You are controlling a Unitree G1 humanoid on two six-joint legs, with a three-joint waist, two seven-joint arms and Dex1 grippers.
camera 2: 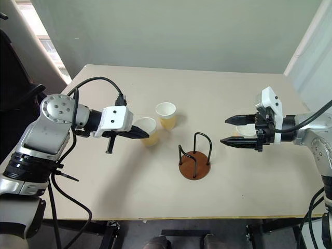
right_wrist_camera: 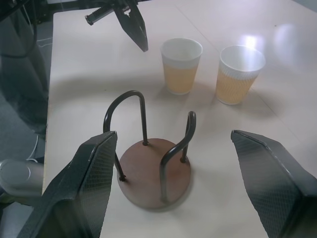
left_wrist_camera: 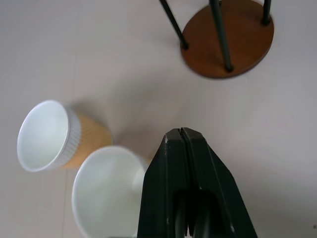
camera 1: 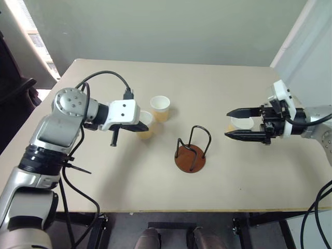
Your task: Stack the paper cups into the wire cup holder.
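Left wrist view – left tool [left_wrist_camera: 184, 133] clenched, empty, above two paper cups [left_wrist_camera: 47, 135]; right tool [right_wrist_camera: 176, 183] released.

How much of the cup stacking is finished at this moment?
Nothing is stacked: the holder stands empty. Nothing is in hand: the left tool is shut beside two cups, the right tool open near a third cup. All three remain.

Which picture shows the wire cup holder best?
The right wrist view: the wire cup holder appears whole and close, with its round brown base and both black arches, standing empty. The left wrist view catches part of its base and the wire feet. Both eye views show it whole but small, mid-table.
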